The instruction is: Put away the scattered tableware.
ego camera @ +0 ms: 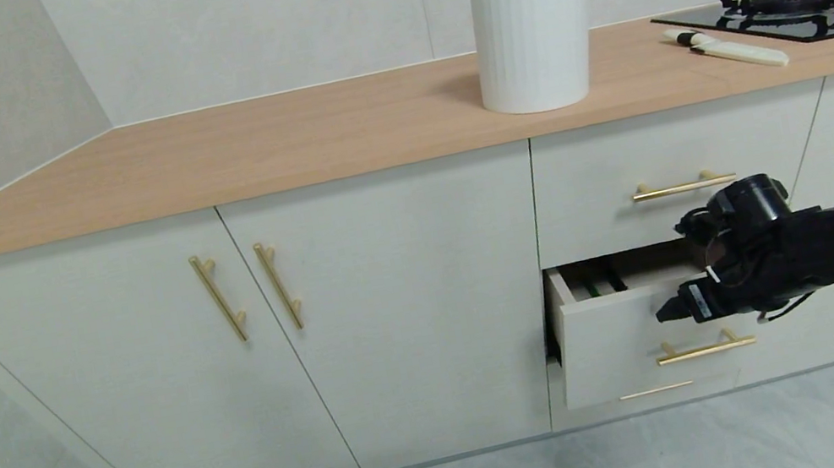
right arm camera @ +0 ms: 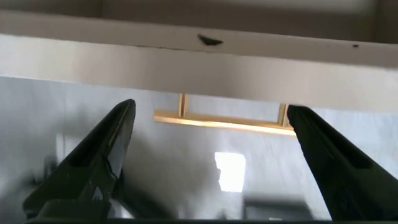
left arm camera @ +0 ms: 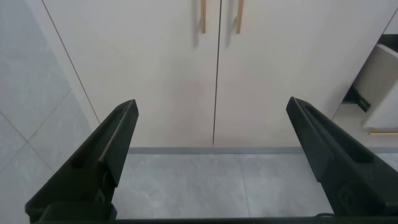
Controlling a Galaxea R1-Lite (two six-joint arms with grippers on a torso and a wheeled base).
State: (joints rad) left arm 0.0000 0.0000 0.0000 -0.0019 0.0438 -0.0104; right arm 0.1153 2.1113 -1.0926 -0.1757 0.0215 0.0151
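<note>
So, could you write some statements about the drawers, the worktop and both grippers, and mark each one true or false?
1. The second white drawer with a gold bar handle is pulled partly open. True.
2. The right gripper is shut on that handle. False: it is open, at the drawer front above the handle.
3. The tall white ribbed cylinder stands on the wooden countertop. True.
4. The pale knife lies inside the open drawer. False: it lies on the countertop beside the black gas hob.
5. The left gripper holds a spoon. False: it is open and empty.
</note>
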